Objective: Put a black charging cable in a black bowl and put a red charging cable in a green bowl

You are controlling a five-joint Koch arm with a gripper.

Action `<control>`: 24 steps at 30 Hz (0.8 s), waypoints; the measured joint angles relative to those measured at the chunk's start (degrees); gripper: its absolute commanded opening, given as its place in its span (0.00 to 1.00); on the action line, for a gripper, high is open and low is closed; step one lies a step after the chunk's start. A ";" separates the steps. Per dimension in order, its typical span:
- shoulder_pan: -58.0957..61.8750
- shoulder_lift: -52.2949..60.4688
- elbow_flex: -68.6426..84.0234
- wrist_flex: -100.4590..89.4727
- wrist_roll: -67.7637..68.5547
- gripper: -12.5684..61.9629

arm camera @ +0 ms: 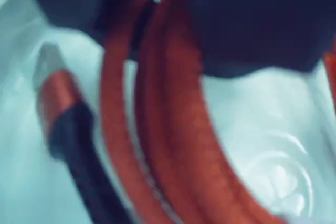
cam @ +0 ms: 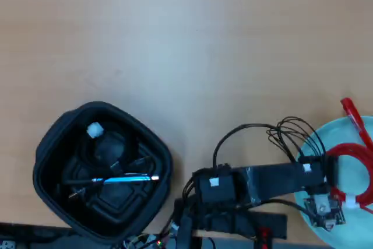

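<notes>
Wooden table (cam: pixel 175 39) carries the green bowl (cam: pixel 349 225), and directly over it the gripper (cam: pixel 333 170) holds the red cable (cam: pixel 355 158) between its jaws, coil hanging just above the bowl floor.

A light wooden table (cam: pixel 175 39) carries the black bowl (cam: pixel 52 144) and the green bowl (cam: pixel 349 225), well apart

Light wooden table (cam: pixel 175 39), with a straight red stick (cam: pixel 349 111) at its right edge
</notes>
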 measured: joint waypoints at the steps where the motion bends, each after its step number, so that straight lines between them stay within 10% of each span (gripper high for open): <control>1: 0.00 0.00 0.44 -0.09 0.00 0.10; 6: 0.18 0.00 3.16 -1.23 0.00 0.20; 13: -0.09 0.00 7.12 -8.70 -0.09 0.71; 24: -0.62 5.54 7.12 -8.00 -1.05 0.71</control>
